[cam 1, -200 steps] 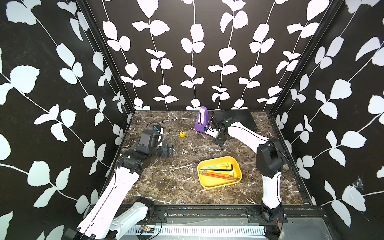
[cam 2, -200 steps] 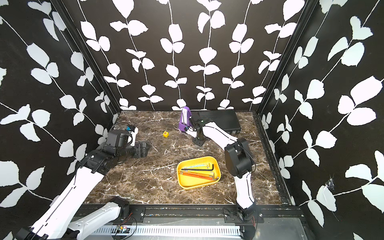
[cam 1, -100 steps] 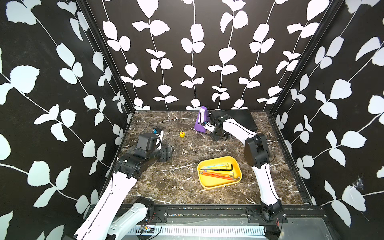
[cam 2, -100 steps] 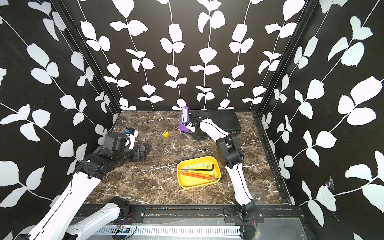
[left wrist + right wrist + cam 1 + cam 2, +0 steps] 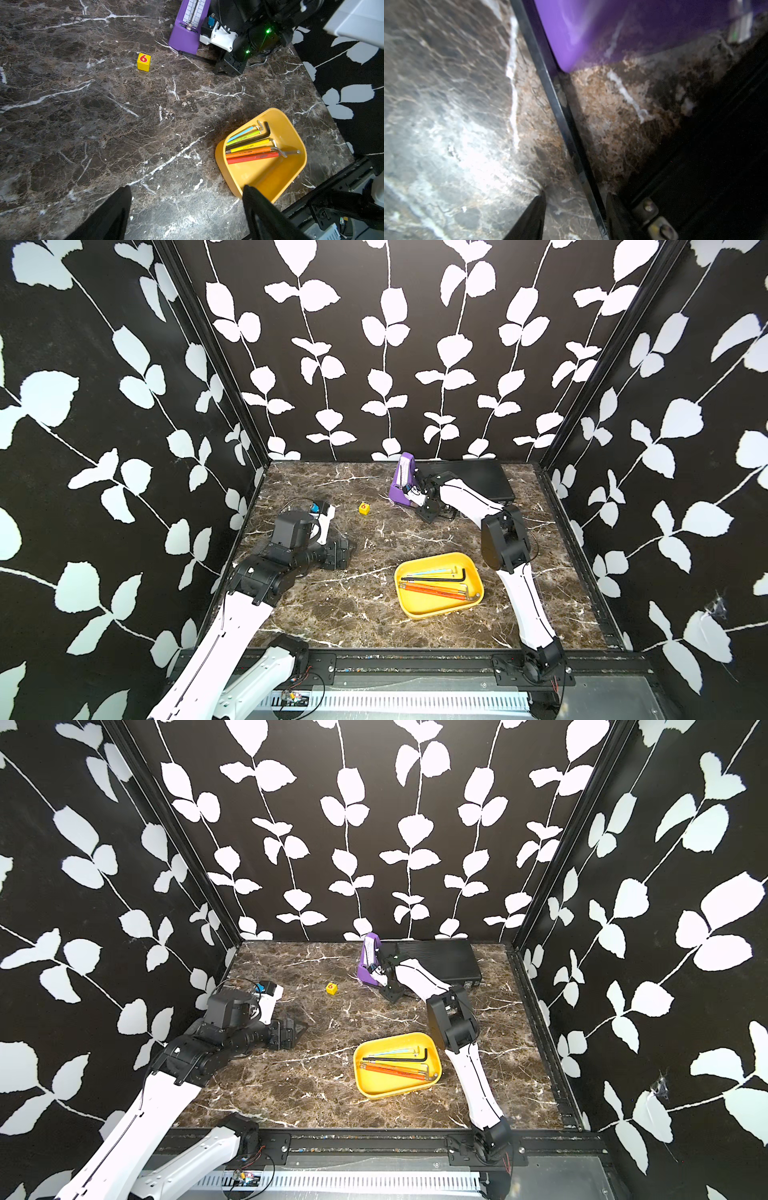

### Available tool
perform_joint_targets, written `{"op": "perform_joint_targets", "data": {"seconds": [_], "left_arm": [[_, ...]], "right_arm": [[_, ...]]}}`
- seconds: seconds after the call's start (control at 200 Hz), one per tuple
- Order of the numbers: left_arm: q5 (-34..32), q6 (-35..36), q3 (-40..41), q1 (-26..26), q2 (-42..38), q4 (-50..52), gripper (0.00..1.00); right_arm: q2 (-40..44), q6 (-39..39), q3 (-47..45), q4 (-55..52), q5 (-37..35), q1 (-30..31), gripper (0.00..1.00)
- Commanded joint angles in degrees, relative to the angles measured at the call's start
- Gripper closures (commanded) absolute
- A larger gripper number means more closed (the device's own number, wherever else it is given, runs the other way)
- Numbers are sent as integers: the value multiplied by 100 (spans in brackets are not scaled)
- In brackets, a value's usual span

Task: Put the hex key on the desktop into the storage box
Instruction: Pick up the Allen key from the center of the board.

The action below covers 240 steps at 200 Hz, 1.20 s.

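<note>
A black hex key point(image 5: 560, 116) lies flat on the desktop point(image 5: 332, 605), running out from under the edge of a purple metronome; it also shows in the left wrist view as a thin black hex key point(image 5: 195, 56). My right gripper point(image 5: 575, 207) is down at the desktop, open, straddling the key, which lies close to one finger. In both top views the right gripper point(image 5: 430, 514) point(image 5: 392, 992) sits beside the metronome. The yellow storage box point(image 5: 432, 605) point(image 5: 390, 1085) point(image 5: 266, 176) holds several coloured hex keys point(image 5: 436, 583). My left gripper point(image 5: 187, 207) point(image 5: 343, 553) hovers open and empty at the left.
The purple metronome point(image 5: 402, 483) stands at the back, with a black ribbed case point(image 5: 473, 481) behind my right arm. A small yellow cube point(image 5: 364, 508) marked 6 sits left of the metronome. Black walls with white leaves enclose the desktop on three sides.
My right arm's elbow has swung left while its gripper stayed low by the metronome. The left gripper has drifted slightly toward the front.
</note>
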<state>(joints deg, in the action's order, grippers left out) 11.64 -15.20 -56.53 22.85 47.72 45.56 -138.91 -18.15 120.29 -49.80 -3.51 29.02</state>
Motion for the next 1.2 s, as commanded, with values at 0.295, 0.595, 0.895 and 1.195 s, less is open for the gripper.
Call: {"op": "perform_joint_targets", "data": {"seconds": [0.295, 0.595, 0.895, 1.195], "left_arm": [[129, -24, -24, 18, -73, -93, 15], [119, -27, -44, 18, -94, -104, 15], [117, -51, -37, 18, -182, -99, 15], [146, -60, -40, 18, -252, -43, 15]], "right_arm": [[-125, -101, -92, -155, 241, -123, 55], [201, -244, -273, -289, 169, 63, 70], [476, -250, -737, -368, 176, 258, 82], [634, -464, -984, -324, 95, 380, 100]]}}
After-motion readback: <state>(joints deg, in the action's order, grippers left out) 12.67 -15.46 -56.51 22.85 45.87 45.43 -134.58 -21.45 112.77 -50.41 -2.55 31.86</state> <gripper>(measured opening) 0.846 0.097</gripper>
